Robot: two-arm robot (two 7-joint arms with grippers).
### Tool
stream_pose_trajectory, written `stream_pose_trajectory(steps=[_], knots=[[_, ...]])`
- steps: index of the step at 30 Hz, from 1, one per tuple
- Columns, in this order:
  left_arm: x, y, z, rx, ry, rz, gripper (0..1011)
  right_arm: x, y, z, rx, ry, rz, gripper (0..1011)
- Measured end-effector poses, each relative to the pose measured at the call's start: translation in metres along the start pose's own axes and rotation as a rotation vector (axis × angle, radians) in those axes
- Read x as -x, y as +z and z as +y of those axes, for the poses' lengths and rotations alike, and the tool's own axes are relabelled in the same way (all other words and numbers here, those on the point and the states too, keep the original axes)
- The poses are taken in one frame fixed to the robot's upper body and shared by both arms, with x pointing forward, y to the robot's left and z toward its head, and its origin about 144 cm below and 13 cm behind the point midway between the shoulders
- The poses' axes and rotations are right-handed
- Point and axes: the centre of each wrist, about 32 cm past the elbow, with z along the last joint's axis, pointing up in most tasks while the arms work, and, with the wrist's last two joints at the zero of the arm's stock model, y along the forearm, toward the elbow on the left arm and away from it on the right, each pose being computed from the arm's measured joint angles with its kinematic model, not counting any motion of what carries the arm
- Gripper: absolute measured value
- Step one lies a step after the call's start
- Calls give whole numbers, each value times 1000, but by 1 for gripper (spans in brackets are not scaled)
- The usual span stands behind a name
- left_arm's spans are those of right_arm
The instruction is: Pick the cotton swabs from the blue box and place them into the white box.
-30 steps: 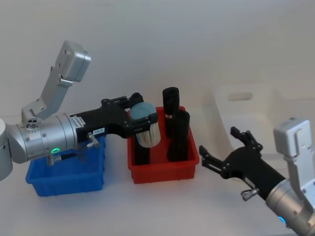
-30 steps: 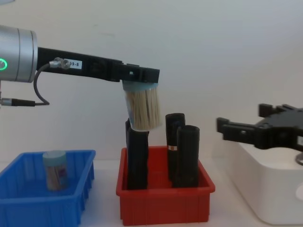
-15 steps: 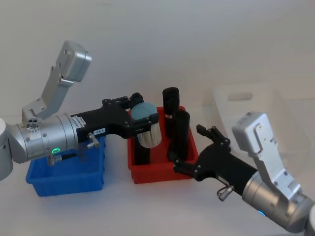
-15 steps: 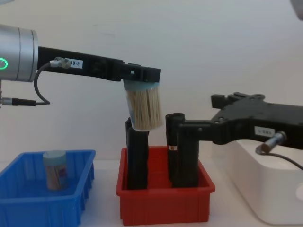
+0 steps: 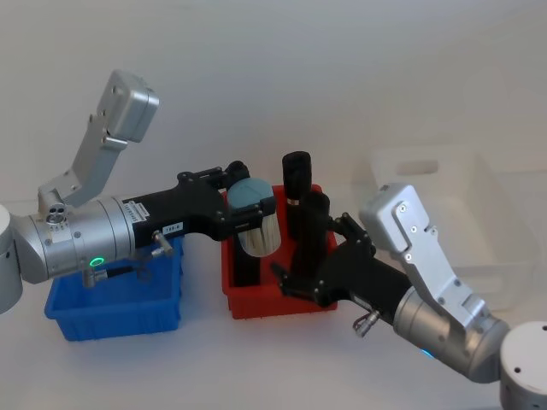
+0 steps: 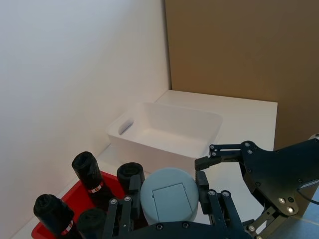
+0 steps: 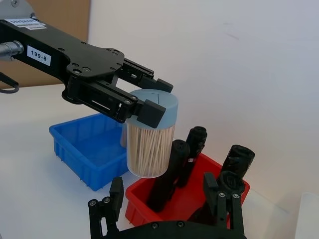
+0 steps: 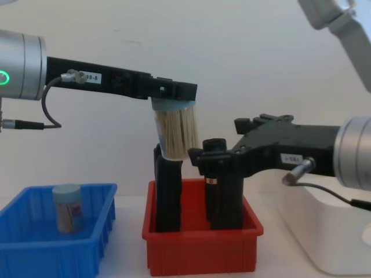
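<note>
Aloft over the red bin (image 8: 200,252), one jar of cotton swabs (image 8: 177,136), clear-walled, with a pale blue-grey lid and packed with tan sticks, hangs slightly tilted, clamped at the lid by the left gripper (image 8: 173,95). The right gripper (image 5: 312,249), jaws spread wide, reaches just beside it, across the black rolls (image 8: 168,197). A second jar (image 8: 66,207) stands in the blue box (image 8: 35,255), its label unreadable. The right arm partly hides the white box (image 8: 324,231).

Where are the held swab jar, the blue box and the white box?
held swab jar (image 8: 174,134): chest view, its clear side.
blue box (image 8: 46,256): chest view, front wall.
white box (image 6: 169,130): left wrist view, bare floor.
</note>
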Motion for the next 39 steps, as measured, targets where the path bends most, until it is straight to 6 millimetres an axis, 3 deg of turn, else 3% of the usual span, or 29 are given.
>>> stream_pose_trajectory(steps=[30, 39], knots=[[0, 0, 0, 0, 0, 0, 669, 6, 1, 53, 15, 24, -3, 998], [0, 0, 0, 0, 0, 0, 669, 7, 0, 61, 2, 38, 4, 765]])
